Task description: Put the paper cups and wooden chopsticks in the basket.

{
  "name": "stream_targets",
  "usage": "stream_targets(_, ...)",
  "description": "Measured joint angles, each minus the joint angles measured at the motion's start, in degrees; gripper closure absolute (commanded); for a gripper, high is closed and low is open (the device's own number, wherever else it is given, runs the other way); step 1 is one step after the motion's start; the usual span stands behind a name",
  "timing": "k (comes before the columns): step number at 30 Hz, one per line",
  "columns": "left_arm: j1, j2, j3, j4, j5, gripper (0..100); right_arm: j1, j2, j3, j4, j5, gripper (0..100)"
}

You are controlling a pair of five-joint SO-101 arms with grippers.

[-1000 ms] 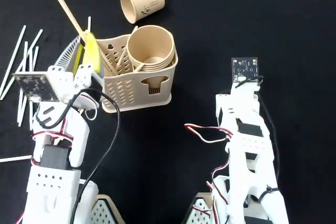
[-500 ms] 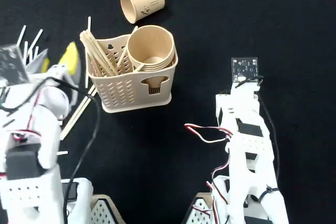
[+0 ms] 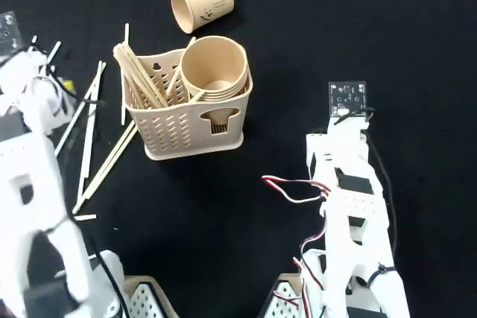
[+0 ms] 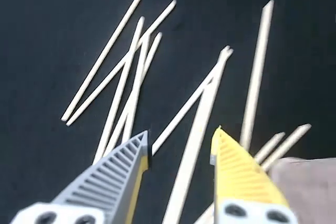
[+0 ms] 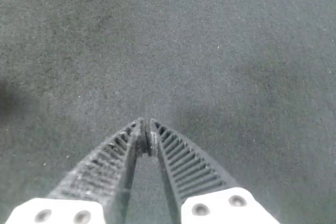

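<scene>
Right pincer [image 5: 147, 124]: jaws closed on nothing, over bare tabletop [image 5: 236, 51].
Left pincer [image 4: 181, 132]: jaws apart, empty, above loose chopsticks [image 4: 126, 85].
To do, near: loose chopsticks lie on the tabletop just left of the basket [image 3: 195, 128].
Done: stacked cups [image 3: 214, 72] and a chopstick bundle [image 3: 140, 76] stand inside the basket.
To do, far: one cup [image 3: 201, 4] lies on its side beyond the basket.
Progress: judged past halfway.

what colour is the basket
Beige basket, with slotted sides; it shows best in the high view.
</scene>
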Motion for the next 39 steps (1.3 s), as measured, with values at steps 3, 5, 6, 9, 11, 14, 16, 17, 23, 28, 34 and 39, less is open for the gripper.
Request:
stream_targets(3, -2.55, 8.53, -3.6, 0.0, -3.52, 80, 0.0, 0.0, 0.0, 0.0, 0.0, 98.6)
stream_targets(5, -3.96, 14.51, -7.3, 0.0, -5.1, 80, 0.0, 0.0, 0.0, 0.0, 0.0, 98.6)
stream_targets(6, -4.57, 17.76, -9.41, 0.0, -5.8, 80, 0.0, 0.0, 0.0, 0.0, 0.0, 98.6)
stream_targets(9, -5.98, 28.48, -16.79, 0.18, -7.82, 80, 0.0, 0.0, 0.0, 0.0, 0.0, 98.6)
stream_targets(11, -6.77, 35.69, -22.07, 2.11, -8.7, 80, 0.0, 0.0, 0.0, 0.0, 0.0, 98.6)
stream_targets(14, -7.65, 45.71, -31.3, 7.65, -10.55, 80, 0.0, 0.0, 0.0, 0.0, 0.0, 98.6)
stream_targets(16, -7.82, 51.96, -38.33, 11.78, -11.96, 80, 0.0, 0.0, 0.0, 0.0, 0.0, 98.6)
stream_targets(17, -8.09, 54.95, -41.85, 13.36, -12.57, 80, 0.0, 0.0, 0.0, 0.0, 0.0, 98.6)
stream_targets(23, -8.79, 71.12, -62.95, 20.84, -16.88, 81, 0.0, 0.0, 0.0, 0.0, 0.0, 98.6)
stream_targets(28, -8.79, 81.76, -79.65, 26.2, -19.43, 81, 0.0, 0.0, 0.0, 0.0, 0.0, 98.6)
stream_targets(34, -9.05, 92.84, -95.91, 28.04, -20.4, 81, 0.0, 0.0, 0.0, 0.0, 0.0, 98.6)
stream_targets(39, -9.41, 99.6, -104.44, 28.4, -20.57, 92, 0.0, 0.0, 0.0, 0.0, 0.0, 98.6)
